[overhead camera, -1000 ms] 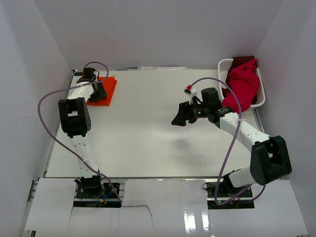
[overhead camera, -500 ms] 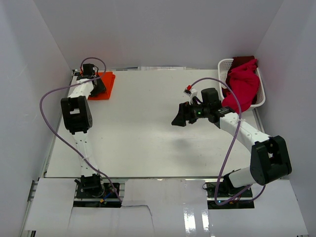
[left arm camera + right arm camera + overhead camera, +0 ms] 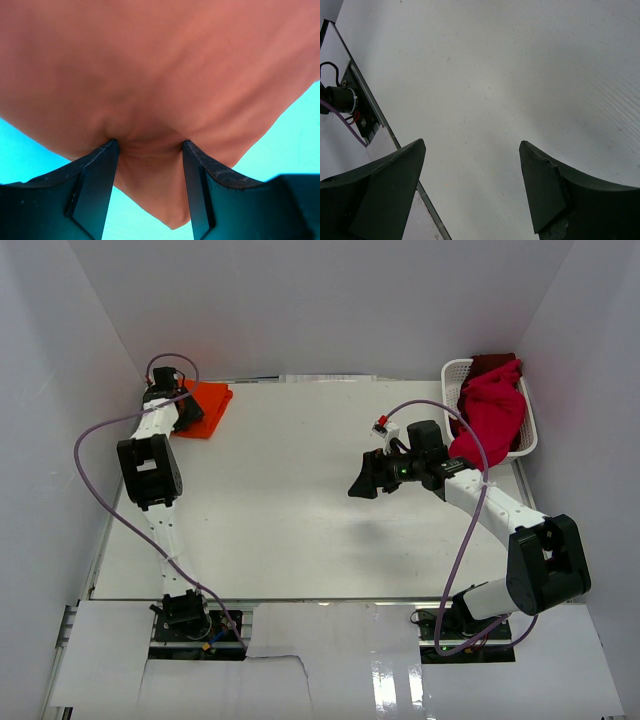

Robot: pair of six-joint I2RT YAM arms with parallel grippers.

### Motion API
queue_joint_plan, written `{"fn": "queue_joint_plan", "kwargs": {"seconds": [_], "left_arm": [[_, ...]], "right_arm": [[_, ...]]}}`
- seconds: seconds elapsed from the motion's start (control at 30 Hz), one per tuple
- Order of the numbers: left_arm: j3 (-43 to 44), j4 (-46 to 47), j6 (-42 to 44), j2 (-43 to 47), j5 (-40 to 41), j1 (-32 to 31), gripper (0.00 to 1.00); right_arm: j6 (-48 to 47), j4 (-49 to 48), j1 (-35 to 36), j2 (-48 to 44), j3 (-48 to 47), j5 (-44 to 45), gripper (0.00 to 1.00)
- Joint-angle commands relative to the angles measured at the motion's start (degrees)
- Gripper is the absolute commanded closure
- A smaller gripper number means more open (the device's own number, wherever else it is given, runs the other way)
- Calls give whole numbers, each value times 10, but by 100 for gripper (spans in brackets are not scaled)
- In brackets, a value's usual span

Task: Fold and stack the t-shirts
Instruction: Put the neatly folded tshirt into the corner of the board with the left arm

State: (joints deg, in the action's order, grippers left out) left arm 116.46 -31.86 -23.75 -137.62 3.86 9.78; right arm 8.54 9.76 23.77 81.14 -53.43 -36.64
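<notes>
The folded bright orange t-shirt (image 3: 207, 400) lies at the table's far left corner. My left gripper (image 3: 178, 408) reaches over its left edge, and in the left wrist view the orange t-shirt (image 3: 160, 75) fills the picture. A thick fold of it bulges between the two fingers, and the left gripper (image 3: 149, 144) is part open around that fold. A crimson t-shirt (image 3: 492, 408) spills over the white basket (image 3: 452, 371) at the far right, with a dark red t-shirt (image 3: 490, 362) behind it. My right gripper (image 3: 365, 478) hovers open over bare table, nothing between its jaws (image 3: 472, 145).
White walls close in the table on the left, back and right. The left arm's purple cable (image 3: 95, 440) loops out toward the left wall. The table's near-left metal edge (image 3: 375, 120) shows in the right wrist view.
The left gripper has moved farther toward the back left corner, and the orange t-shirt has shifted with it. The right arm has stayed in place.
</notes>
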Motion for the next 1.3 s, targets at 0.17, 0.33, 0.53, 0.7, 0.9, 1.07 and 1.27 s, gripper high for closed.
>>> {"fn": "queue_joint_plan", "kwargs": {"seconds": [0.17,0.33,0.53,0.7,0.9,1.07,1.27], "left_arm": [[17,-18,-23,-40,-13,43,34],[20,-14,-53,-60,-38,57,34],[19,-12,-60,-73,-61,59,34],[32,-12,-68,-90,-73,59,34],[48,1,-83,-110,-101,59,33],[52,7,-90,-111,-117,51,33],[39,26,-102,-100,-141,46,31]], "right_arm": [[-5,3,3,-15,5,-10,18],[-11,21,3,-13,-6,-6,18],[-7,18,3,-15,-3,-5,18],[-5,18,4,-17,-3,-6,18],[-10,28,4,-19,-9,-4,18],[-12,32,4,-20,-7,0,18],[-12,32,4,-20,-8,-1,18]]}}
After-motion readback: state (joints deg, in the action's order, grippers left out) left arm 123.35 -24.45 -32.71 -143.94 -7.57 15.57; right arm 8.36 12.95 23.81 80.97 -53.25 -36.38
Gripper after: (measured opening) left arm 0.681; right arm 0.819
